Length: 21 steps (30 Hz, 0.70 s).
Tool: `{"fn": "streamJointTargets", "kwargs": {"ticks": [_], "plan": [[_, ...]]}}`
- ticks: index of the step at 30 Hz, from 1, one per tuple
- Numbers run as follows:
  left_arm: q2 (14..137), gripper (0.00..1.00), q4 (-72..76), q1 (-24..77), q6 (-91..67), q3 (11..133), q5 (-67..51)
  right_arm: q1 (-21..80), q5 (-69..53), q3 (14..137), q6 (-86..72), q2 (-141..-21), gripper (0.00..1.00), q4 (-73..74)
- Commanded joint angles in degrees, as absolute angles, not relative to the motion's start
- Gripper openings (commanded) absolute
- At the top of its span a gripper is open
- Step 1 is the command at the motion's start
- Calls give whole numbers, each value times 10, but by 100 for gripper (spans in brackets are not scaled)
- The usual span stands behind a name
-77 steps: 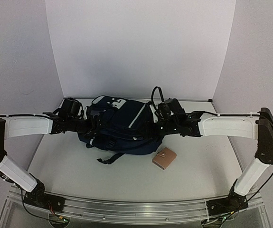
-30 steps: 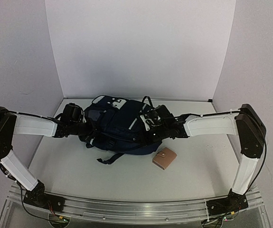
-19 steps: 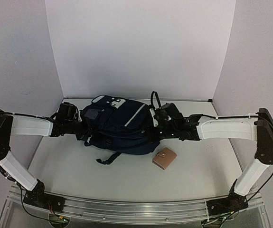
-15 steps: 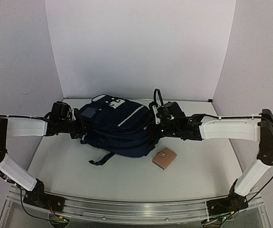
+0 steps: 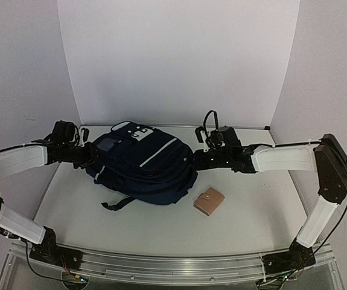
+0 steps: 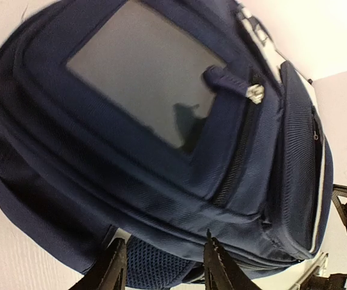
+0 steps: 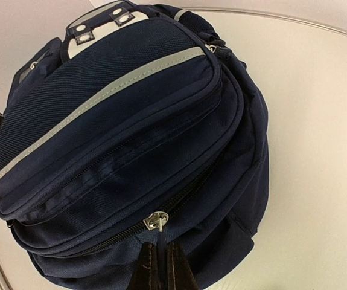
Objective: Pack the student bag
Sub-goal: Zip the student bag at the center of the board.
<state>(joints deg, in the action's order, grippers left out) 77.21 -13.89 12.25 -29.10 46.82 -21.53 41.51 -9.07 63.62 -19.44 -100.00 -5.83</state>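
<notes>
Now likely unzipping: right pincer (image 7: 160,246) pinches zip pull (image 7: 157,222); left pincer (image 6: 164,238) half-open, empty, bag (image 5: 143,163) just ahead; next, drag pull sideways.

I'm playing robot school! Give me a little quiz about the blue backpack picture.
1. True or false: the brown wallet lies on top of the student bag.
2. Which one has its fingers apart? A) left gripper B) right gripper C) both
3. Fill in: the right gripper is shut on the bag's ____.

Key
1. False: it lies on the table, beside the bag.
2. A
3. zip pull
</notes>
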Motion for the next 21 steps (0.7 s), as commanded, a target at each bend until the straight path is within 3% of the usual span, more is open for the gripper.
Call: {"fn": "streamJointTargets", "kwargs": {"ticks": [1, 7, 15, 21], "plan": [[739, 55, -219, 199, -162, 579, -82, 409, -132, 620, -202, -991, 0, -113], [806, 69, -211, 315, -118, 666, -40, 409, -142, 600, -210, -981, 0, -134], [982, 80, -186, 429, -58, 806, -70, 409, -136, 591, -209, -970, 0, -142], [1070, 83, -191, 463, -26, 881, -20, 409, -135, 581, -213, -961, 0, -150]]}}
